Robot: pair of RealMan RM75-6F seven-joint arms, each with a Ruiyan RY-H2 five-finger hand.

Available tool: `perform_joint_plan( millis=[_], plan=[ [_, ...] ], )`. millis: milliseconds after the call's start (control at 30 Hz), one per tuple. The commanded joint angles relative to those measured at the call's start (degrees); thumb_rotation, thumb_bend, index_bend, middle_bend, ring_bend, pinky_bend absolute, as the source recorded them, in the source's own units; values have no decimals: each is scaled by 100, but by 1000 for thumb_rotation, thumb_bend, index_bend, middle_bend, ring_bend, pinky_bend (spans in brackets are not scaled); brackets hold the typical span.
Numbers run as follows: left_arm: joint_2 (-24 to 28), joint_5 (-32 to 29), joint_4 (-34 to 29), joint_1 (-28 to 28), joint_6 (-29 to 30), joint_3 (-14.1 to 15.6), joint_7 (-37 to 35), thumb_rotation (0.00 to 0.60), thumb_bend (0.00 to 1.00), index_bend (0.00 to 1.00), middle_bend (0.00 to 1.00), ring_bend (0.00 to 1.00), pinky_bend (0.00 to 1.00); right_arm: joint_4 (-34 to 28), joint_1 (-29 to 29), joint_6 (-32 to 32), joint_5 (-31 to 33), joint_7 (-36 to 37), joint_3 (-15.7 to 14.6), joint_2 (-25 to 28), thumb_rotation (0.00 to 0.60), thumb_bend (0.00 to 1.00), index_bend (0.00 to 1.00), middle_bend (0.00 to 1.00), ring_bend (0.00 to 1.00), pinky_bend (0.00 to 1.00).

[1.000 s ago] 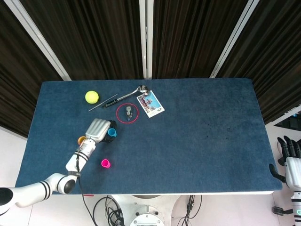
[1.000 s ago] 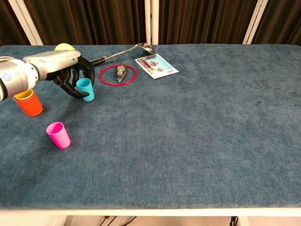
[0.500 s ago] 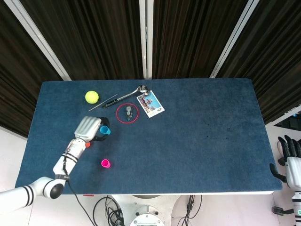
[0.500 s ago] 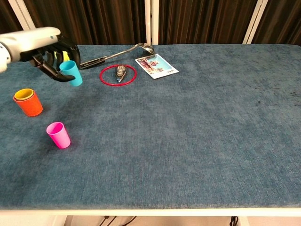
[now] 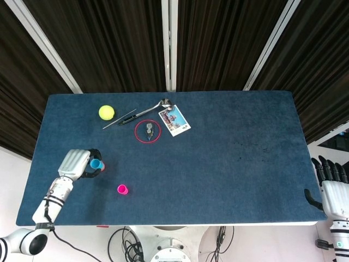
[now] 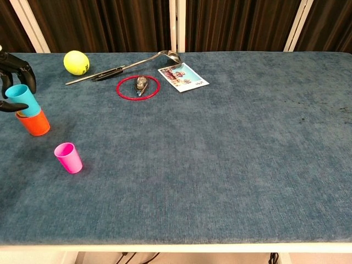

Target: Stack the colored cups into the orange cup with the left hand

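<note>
Left hand (image 6: 14,77) grasps the small blue plastic cup (image 6: 23,100), now seated in the mouth of the orange plastic cup (image 6: 34,123) near the counter's (image 6: 220,154) left edge. Insertion step: next, let go and go for the pink plastic cup (image 6: 68,157). A second ago the blue cup stood by the red ring (image 6: 137,87); right hand (image 5: 331,188) idle off-counter, fingers extended, holding nothing.

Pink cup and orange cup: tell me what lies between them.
Nothing: only bare blue tabletop separates the pink cup from the orange cup, clearest in the chest view.
</note>
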Motion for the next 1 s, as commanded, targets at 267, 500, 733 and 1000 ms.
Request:
perform_joint_plan(
  millis=[267,500,733,1000],
  plan=[
    [-46,53,272,71,14,-90,-276,600,282,476,488,543,600,-116,24,2,65,-144,12,15,600,286,0,0,0,0],
    [-154,-15,480,47,-148,-109,-337,600,281,443,463,519,586,-138,27,9,96,-194,8,11,600,287,0,0,0,0],
    [-189,81,592,71,-126,-116,-403,600,254,212,300,374,500,-163,32,20,112,-198,16,35,600,286,0,0,0,0],
    [-50,509,254,208,325,-93,-336,600,243,224,290,325,457,-152,37,19,125,-184,16,33,600,289,0,0,0,0]
  ],
)
